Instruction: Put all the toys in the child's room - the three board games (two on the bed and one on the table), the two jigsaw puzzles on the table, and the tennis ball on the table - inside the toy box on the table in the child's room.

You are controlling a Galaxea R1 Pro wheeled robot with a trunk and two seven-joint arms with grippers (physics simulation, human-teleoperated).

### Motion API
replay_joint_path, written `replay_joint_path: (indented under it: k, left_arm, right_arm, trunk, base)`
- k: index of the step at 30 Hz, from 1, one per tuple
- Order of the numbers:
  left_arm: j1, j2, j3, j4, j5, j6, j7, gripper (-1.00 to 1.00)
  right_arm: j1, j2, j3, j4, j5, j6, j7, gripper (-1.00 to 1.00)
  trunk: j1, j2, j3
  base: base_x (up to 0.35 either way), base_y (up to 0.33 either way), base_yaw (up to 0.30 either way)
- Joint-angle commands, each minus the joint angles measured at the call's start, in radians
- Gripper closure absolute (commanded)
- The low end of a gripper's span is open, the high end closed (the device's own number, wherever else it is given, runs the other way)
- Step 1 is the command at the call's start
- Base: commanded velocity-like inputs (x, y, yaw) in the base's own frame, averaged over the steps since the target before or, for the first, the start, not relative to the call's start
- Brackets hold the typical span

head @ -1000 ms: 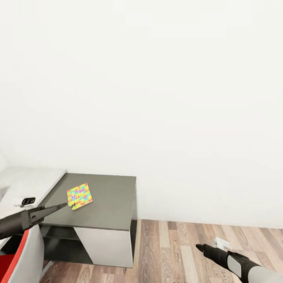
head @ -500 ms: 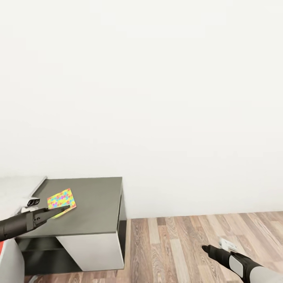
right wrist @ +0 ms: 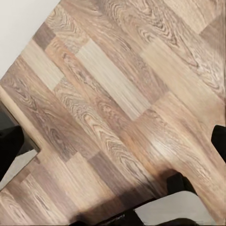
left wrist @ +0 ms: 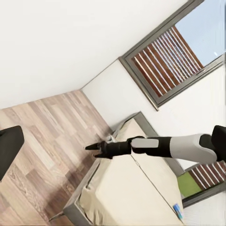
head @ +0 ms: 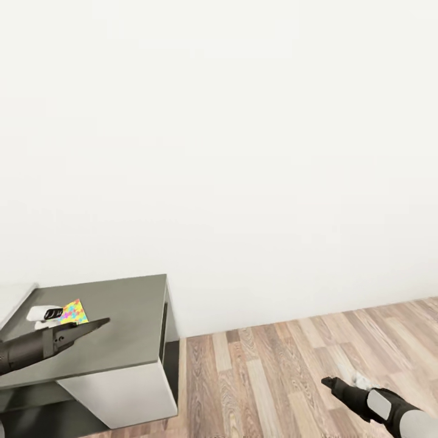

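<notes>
One multicoloured jigsaw puzzle [head: 75, 311] lies flat on the lower dark grey section of the table [head: 131, 328], at the head view's lower left. My left gripper [head: 102, 322] hovers just above that section, its tip a little past the puzzle to the right, and it holds nothing. Over the wood floor my right gripper [head: 329, 383] is also empty, its dark fingertips [right wrist: 9, 146] spread wide apart in the right wrist view. The left wrist view looks across at my right gripper [left wrist: 90, 147] in front of the bed [left wrist: 122, 197]. A small blue box [left wrist: 177, 211] lies at the mattress's far end.
A bare white wall [head: 243, 152] takes up most of the head view. Wood-plank floor [head: 274, 377] runs right of the table. Behind the bed is a window with slatted blinds [left wrist: 165, 56].
The whole head view has swung to the right, so the table and puzzle sit further left in the picture. Both arms keep nearly the same place in it.
</notes>
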Motion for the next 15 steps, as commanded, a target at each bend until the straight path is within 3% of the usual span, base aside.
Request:
replay_joint_path:
  k: [1,2,6,15]
  left_arm:
    - [0.0,-0.001,0.0,0.0,-0.001,0.011,-0.004,-1.0]
    - [0.0,-0.004,0.0,0.0,-0.001,0.011,-0.004,-1.0]
    - [0.0,-0.007,0.0,0.0,-0.001,0.01,-0.004,-1.0]
    - [0.0,-0.008,0.0,0.0,-0.001,0.011,-0.004,-1.0]
  right_arm:
    - [-0.002,-0.012,0.008,-0.005,-0.027,0.026,0.002,-1.0]
    - [-0.002,-0.03,0.006,-0.02,-0.059,0.057,0.002,-1.0]
    - [0.001,-0.055,0.001,-0.066,-0.106,0.092,-0.004,-1.0]
    - [0.003,-0.064,-0.001,-0.098,-0.127,0.093,-0.026,-1.0]
  trunk:
    - [0.001,-0.002,-0.003]
    - [0.001,-0.002,-0.004]
    - [0.001,-0.002,-0.009]
    - [0.001,-0.002,-0.02]
  base:
    - [-0.005,-0.002,-0.226]
    - [-0.003,-0.001,-0.225]
    - [-0.002,-0.001,-0.214]
    - [0.0,0.0,-0.189]
